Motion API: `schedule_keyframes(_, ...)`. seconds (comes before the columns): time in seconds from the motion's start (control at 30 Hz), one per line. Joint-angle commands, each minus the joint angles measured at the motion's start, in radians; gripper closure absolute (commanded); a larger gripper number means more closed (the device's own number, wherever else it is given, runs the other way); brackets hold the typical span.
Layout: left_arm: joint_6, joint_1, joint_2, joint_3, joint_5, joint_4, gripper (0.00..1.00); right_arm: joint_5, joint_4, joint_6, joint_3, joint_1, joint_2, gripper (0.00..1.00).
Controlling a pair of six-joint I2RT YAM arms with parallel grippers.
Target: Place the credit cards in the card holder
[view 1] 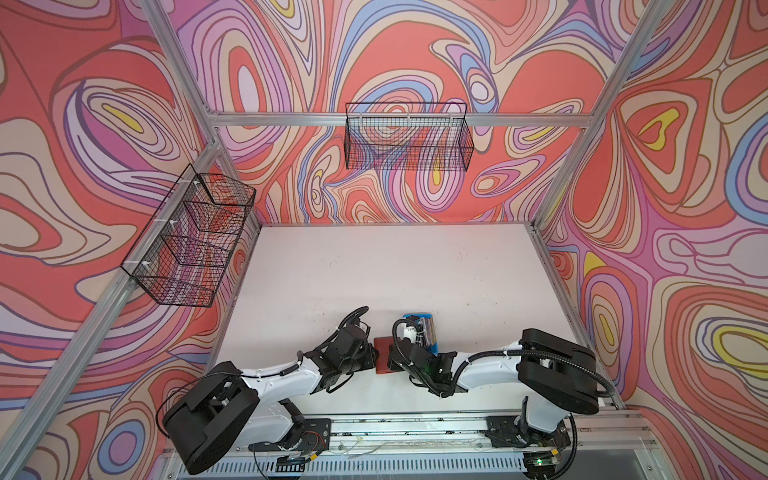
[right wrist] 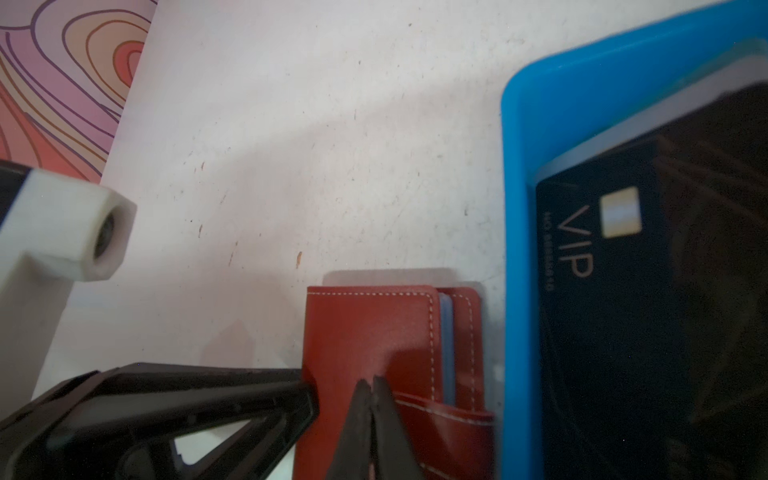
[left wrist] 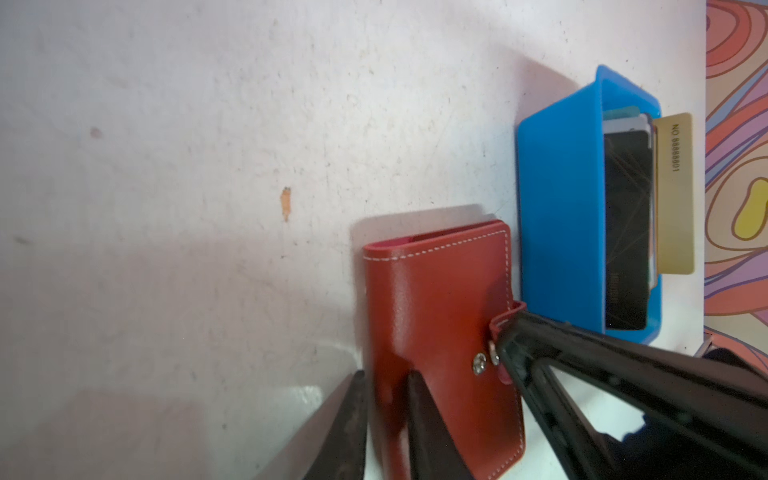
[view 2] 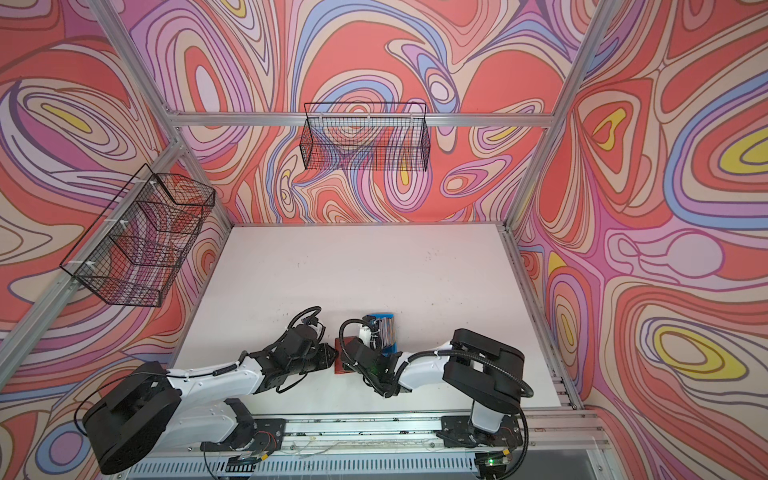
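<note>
So the card holder point(left wrist: 436, 299) is lying flat and shut on the counter point(left wrist: 208, 166), sandwiched between the two pincers. The left pincer point(left wrist: 386, 380) has its fingers a little apart, straddling the spine edge, with one tip over the cover and one just off the side. Can't tell from here whether it's actually squeezing.

The right pincer point(right wrist: 371, 384) is clenched tight, tips together, down on the cover at the opposite edge. It's right at the snap tab point(left wrist: 509, 309), which looks popped off its stud. Whether the tab is pinched between those tips, no idea.

The credit cards point(right wrist: 644, 291) are stacked in a blue tray point(left wrist: 557, 208) right next to the right pincer, on the far side of the card holder from the left one, black VIP card on top. A gold card point(left wrist: 675, 191) pokes out past the tray's far wall. In a top view the card holder point(view 1: 383, 349) peeks out between both wrists.
</note>
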Motion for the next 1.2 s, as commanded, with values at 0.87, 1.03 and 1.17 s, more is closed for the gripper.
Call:
schedule_keyframes(0.87, -0.017, -0.004, 0.031, 0.006, -0.01, -0.094, 0.82, -0.052, 0.076, 0.019, -0.051, -0.001, 0.009, 1.0)
schedule_keyframes(1.03, -0.021, -0.003, 0.045, 0.004, -0.005, -0.083, 0.83, -0.06, 0.081, 0.03, -0.063, 0.0, 0.017, 1.0)
schedule_keyframes(1.17, -0.023, -0.003, 0.052, 0.005, -0.001, -0.075, 0.83, -0.073, 0.088, 0.039, -0.073, 0.003, 0.034, 1.0)
